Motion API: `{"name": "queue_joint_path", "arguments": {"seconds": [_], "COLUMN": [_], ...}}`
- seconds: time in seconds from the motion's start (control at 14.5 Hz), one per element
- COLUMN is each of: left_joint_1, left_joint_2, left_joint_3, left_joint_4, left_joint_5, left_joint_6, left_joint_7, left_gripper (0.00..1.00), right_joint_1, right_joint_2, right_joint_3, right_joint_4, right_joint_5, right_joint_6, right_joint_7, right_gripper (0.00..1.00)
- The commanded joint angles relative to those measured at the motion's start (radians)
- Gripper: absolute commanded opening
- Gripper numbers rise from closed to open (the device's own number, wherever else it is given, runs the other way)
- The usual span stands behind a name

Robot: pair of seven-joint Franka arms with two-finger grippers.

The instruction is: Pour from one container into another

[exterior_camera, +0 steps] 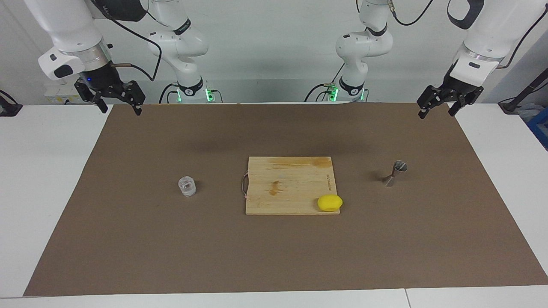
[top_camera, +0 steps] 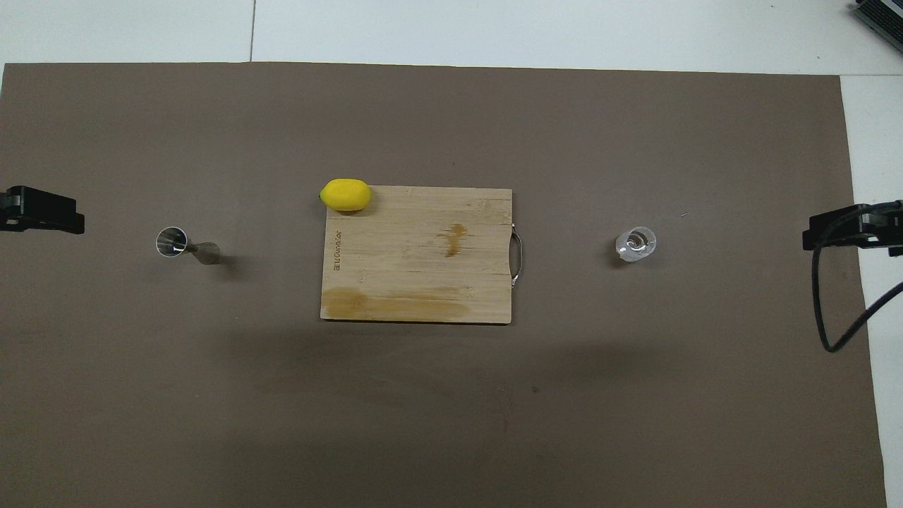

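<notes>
Brown mat (exterior_camera: pixel 274 256) is covering the white table, w/ both arms hanging up near the robots' edge of it. Right gripper (exterior_camera: pixel 115 100) is hovering over the middle of the mat's side edge at the right arm's end, fingers spread, holding nothing. Left gripper (exterior_camera: pixel 441 105) is hovering over the middle of the side edge at the left arm's end, also spread & empty.

Step in hand, imo: pre-grasp, nothing picked up yet. Next move is calling for the right gripper to drop to the glass tumbler (exterior_camera: pixel 187 186) and pinch its wall.

Tumbler is standing upright toward the right arm's end, axis vertical, mouth up. Jigger (exterior_camera: pixel 394 173) is standing toward the left arm's end, long axis vertical, one cup facing up. Cutting board (exterior_camera: pixel 289 185) w/ lemon (exterior_camera: pixel 329 202) is lying between them.
</notes>
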Motion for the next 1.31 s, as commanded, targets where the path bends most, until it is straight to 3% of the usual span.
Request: {"name": "queue_joint_path", "arguments": {"seconds": [0.0,0.28,0.55,0.83,1.24], "left_joint_1": [-0.012,-0.011,-0.008,-0.006,-0.005], "left_joint_2": [0.007,0.007,0.007,0.007,0.005], "left_joint_3": [0.010,0.010,0.010,0.010,0.010], "left_joint_4": [0.021,0.019,0.019,0.015,0.011], "left_joint_5": [0.010,0.010,0.010,0.010,0.010], "left_joint_6": [-0.010,-0.009,-0.007,-0.004,-0.003], "left_joint_7": [-0.014,-0.014,-0.014,-0.014,-0.012], "left_gripper": [1.00,1.00,1.00,1.00,1.00], "right_joint_1": [-0.009,-0.064,-0.156,-0.192,-0.247], "right_joint_2": [-0.015,-0.012,-0.003,0.023,0.193], "right_joint_3": [0.006,0.001,0.001,0.001,0.001], "right_joint_4": [-0.035,-0.075,-0.144,-0.237,-0.230], "right_joint_5": [0.012,0.160,0.389,0.530,0.717], "right_joint_6": [0.009,0.023,0.073,0.099,0.118], "right_joint_7": [0.105,0.177,0.349,0.490,0.792], "right_gripper": [1.00,1.00,1.00,1.00,1.00]}}
